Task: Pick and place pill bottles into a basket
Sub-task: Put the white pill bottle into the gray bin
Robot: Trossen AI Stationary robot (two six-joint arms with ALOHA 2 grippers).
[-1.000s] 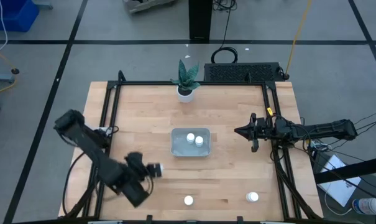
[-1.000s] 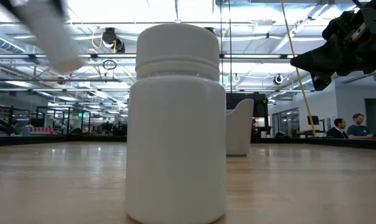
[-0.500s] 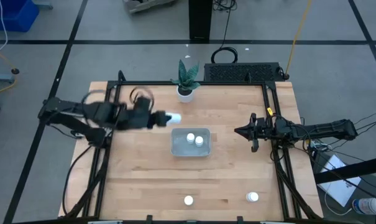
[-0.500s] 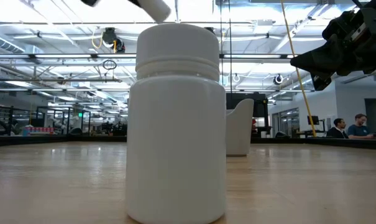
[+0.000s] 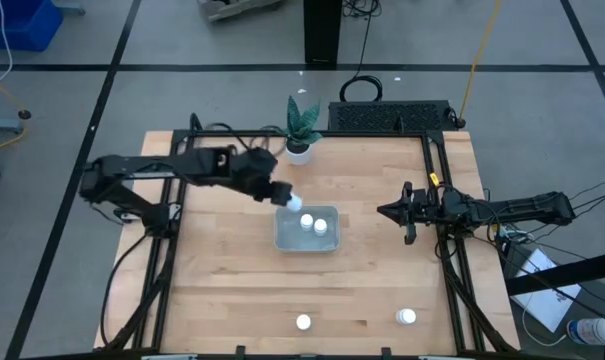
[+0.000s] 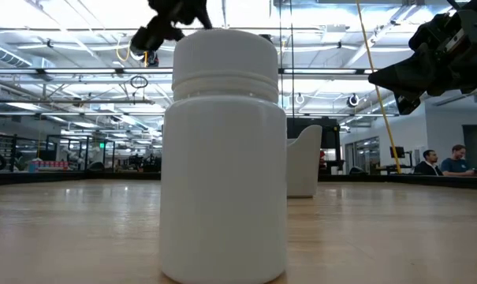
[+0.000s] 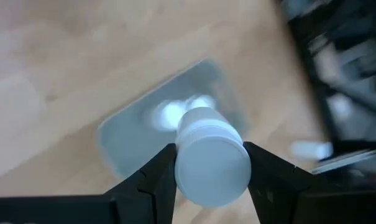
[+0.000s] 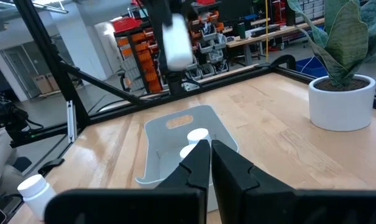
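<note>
My left gripper (image 5: 280,194) is shut on a white pill bottle (image 5: 291,201), held in the air over the far left corner of the pale grey-blue basket (image 5: 282,238). Two pill bottles (image 5: 306,221) (image 5: 322,226) stand inside the basket. Two more stand on the table near its front edge (image 5: 303,322) (image 5: 407,317); the first fills the low view (image 6: 222,158). My right gripper (image 5: 385,211) is shut and empty, in the air to the right of the basket. My left gripper pinches the pill bottle by two opposite sides of its body (image 7: 183,163) between its two fingers (image 7: 153,180). The fingers slant down from the table's left. The bottle sticks out past the fingertips, lifted clear above the basket (image 7: 122,140).
A potted plant in a white pot (image 5: 299,148) stands at the far edge, close behind the left gripper. A black ribbed box (image 5: 392,117) lies at the far right. Black frame rails (image 5: 440,180) run along the table's left and right sides.
My left gripper has carried the pill bottle from the table's near left toward the far edge, then right and slightly nearward to the basket's far left corner, staying shut on it. The right arm has kept still.
</note>
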